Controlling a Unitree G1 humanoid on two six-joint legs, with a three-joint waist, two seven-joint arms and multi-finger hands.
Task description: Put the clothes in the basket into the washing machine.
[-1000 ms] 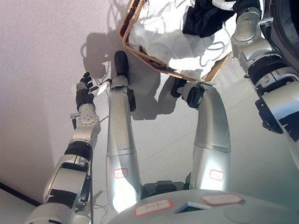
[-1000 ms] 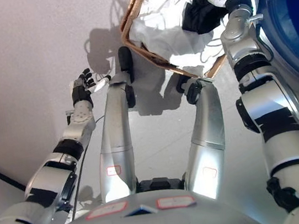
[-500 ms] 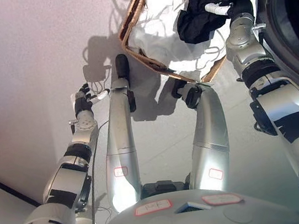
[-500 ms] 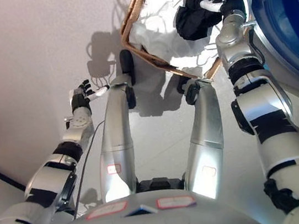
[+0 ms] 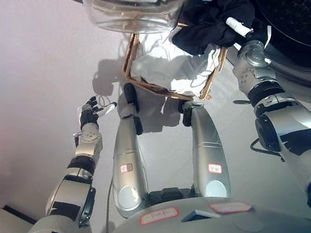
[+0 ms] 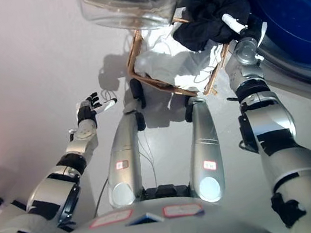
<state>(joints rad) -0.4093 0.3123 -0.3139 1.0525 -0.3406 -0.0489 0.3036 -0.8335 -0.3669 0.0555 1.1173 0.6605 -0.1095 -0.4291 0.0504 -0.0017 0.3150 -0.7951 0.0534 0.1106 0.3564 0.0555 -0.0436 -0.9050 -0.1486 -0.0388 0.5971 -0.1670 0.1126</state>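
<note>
Looking down from the head camera, I take the woven brown wicker basket (image 5: pixel 166 89) on the pale grey floor (image 5: pixel 26 65) as my landmark. It sits tilted in view, with crumpled white cloth (image 5: pixel 165 63) filling its inside. At the basket's far right corner, above the rim, my right hand (image 5: pixel 234 21) is closed on a bunched black garment (image 5: pixel 205 19); a white fingertip sticks out across the dark fabric. The garment hangs partly over the white cloth and partly past the basket's rim, between the basket and the washing machine's round drum opening (image 5: pixel 293 22). That opening lies just right of the basket, its dark perforated drum visible in the left eye view. Beyond the basket's far edge, the machine's clear domed glass door (image 5: pixel 136 0) stands swung open, overlapping the basket's top edge in view.

My left hand (image 5: pixel 90 111) hangs well to the left of the basket, over bare floor, holding nothing. Its fingers are relaxed and spread a little, with a white tip pointing toward the basket. The black garment is off the floor and held up at the mouth side of the basket, not yet inside the drum as far as I can see.
</note>
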